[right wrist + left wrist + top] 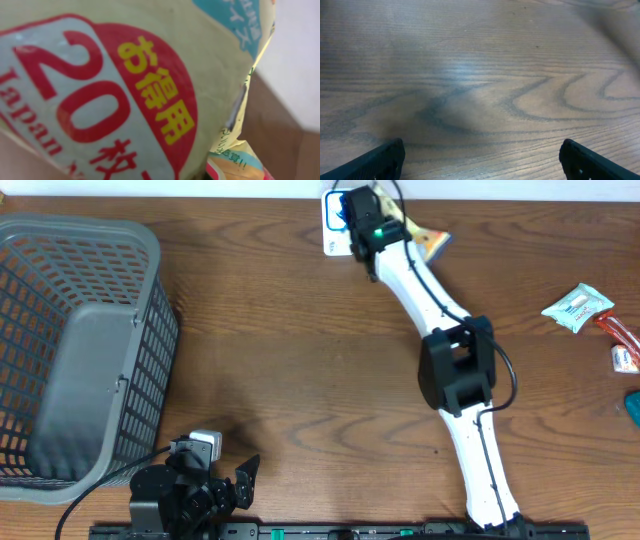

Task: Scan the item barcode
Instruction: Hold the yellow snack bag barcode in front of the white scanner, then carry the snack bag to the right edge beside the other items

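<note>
Since the right pincer (352, 218), pinched shut on the packet (150, 85) at top centre, showed only its printed front, slow rotation would likely expose the barcode; the left pincer (238, 483) stood wide, empty.

Open wood surface (300, 350) spans the frame's middle, between the grey mesh basket (155, 350) at left and the white right arm (455, 375) slanting from bottom to top centre, its claw (348, 210) clamped on a yellow packet (428, 242). Small wrappers (578, 308) crowd the right edge.
</note>
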`<state>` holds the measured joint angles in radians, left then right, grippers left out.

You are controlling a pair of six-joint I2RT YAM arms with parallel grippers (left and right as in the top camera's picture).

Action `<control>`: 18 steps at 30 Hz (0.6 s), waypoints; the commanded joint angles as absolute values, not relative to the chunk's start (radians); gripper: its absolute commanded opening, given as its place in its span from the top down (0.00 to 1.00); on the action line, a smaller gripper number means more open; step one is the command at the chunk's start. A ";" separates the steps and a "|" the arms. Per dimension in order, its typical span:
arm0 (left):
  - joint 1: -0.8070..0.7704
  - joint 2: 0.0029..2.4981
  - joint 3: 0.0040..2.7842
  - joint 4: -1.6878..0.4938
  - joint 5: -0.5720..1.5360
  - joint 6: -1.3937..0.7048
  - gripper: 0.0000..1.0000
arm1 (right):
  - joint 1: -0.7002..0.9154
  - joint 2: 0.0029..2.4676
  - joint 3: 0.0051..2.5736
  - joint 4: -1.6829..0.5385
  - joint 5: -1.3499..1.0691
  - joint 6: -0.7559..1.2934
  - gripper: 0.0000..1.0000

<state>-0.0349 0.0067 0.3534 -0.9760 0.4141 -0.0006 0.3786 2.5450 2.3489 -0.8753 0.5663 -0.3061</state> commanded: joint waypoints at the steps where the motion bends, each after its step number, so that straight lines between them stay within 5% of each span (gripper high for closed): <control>1: -0.039 0.005 0.353 -0.987 0.422 -0.001 0.02 | 0.336 2.320 2.375 -0.976 0.626 -0.125 0.99; 10: -0.039 0.005 0.353 -0.987 0.422 -0.001 0.01 | 0.093 2.199 2.370 -1.415 0.294 0.164 0.99; 18: -0.039 0.005 0.353 -0.987 0.422 -0.001 0.01 | -0.091 2.217 2.126 -1.394 0.152 0.162 0.99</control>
